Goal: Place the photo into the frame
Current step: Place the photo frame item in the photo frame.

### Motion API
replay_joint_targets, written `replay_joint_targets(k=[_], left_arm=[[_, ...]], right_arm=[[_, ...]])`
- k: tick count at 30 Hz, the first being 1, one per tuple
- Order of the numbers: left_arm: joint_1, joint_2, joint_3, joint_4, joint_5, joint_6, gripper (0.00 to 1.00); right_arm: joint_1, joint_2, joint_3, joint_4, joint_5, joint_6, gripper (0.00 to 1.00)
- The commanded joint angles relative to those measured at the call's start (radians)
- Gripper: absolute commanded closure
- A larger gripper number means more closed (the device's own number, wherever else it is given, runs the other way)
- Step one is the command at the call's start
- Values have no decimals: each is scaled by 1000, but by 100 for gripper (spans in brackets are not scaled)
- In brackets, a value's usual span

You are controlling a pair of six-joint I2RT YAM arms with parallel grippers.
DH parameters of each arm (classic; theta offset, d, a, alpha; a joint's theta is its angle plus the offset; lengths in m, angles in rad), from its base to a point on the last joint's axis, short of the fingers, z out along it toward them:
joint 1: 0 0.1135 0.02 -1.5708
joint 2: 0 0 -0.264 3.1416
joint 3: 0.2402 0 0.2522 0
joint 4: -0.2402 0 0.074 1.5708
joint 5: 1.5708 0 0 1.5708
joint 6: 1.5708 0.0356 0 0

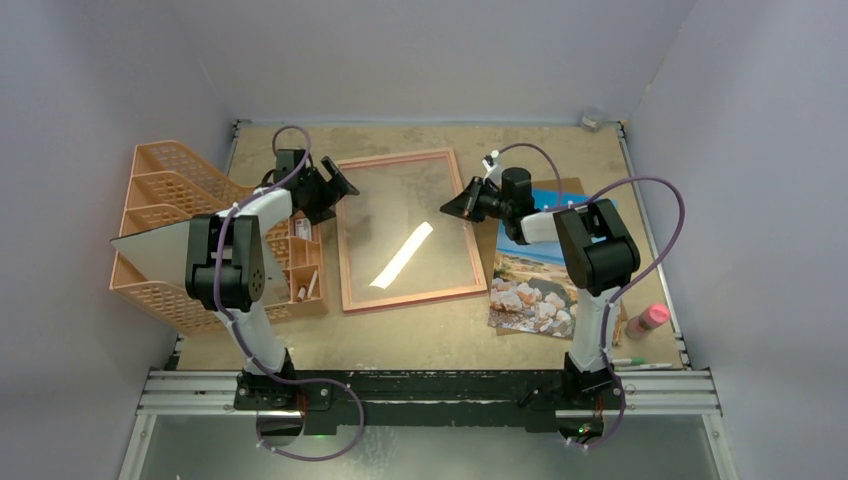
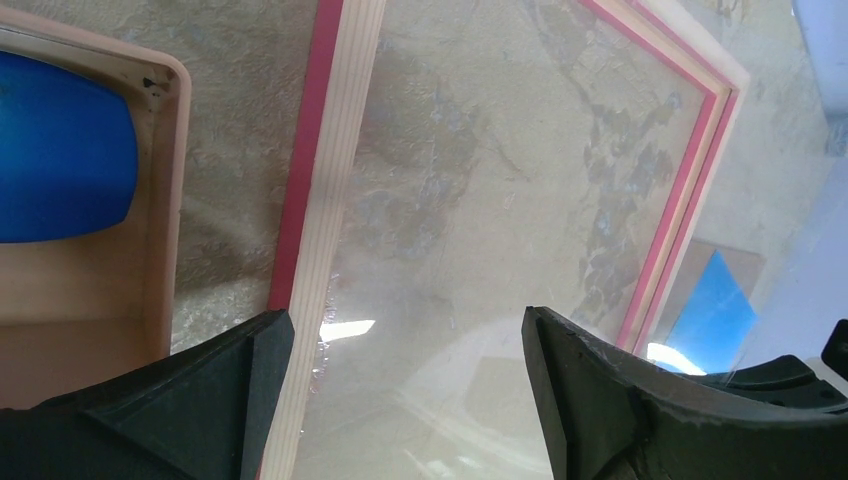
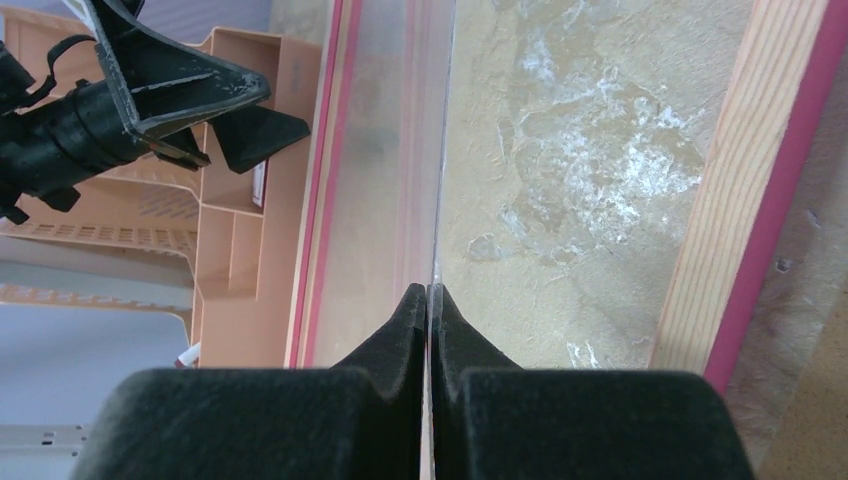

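Note:
The frame [image 1: 405,230] lies flat mid-table with its pale wood back up and pink edges showing. A clear pane [image 3: 440,150] sits over its opening, and glare shows on it in the top view. My right gripper [image 1: 462,207] is shut on the pane's right edge, seen edge-on between the jaws in the right wrist view [image 3: 430,292]. My left gripper [image 1: 340,185] is open and empty above the frame's left rail [image 2: 330,180], its jaws wide apart in the left wrist view [image 2: 408,340]. The photo [image 1: 535,275] lies face up to the right of the frame, on the brown backing board [image 1: 572,188].
An orange mesh organiser [image 1: 180,235] with small items stands to the left of the frame, close to my left arm. A pink bottle [image 1: 648,320] and pens [image 1: 630,362] lie at the front right. A small object [image 1: 592,118] sits at the back right corner.

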Motion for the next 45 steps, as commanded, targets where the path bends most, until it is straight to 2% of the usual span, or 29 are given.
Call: replay_joint_targets(k=[1,16,19,24,32,40,45], left_arm=[[8,9,42,4,7,25,12],[8,37,41,-9,7,40,12],[7,39,37,-21,-6,44,16],[7,39,32,-33,-27,61,28],[7,39,33,-30,-37,66,29],[8,37,28,-32,-46,65,23],[8,35,33,-32,-49,65,21]], right_arm=[[1,-22,-21,132,-35,13,100],[1,22,8,147,19,48,100],[3,27,9,139,13,53,100],[2,6,-1,83,27,47,71],[3,-65,41,-106,79,-14,34],[12,-97,129,-393,153,-110,12],[27,-83,169,-480,181,-137,11]])
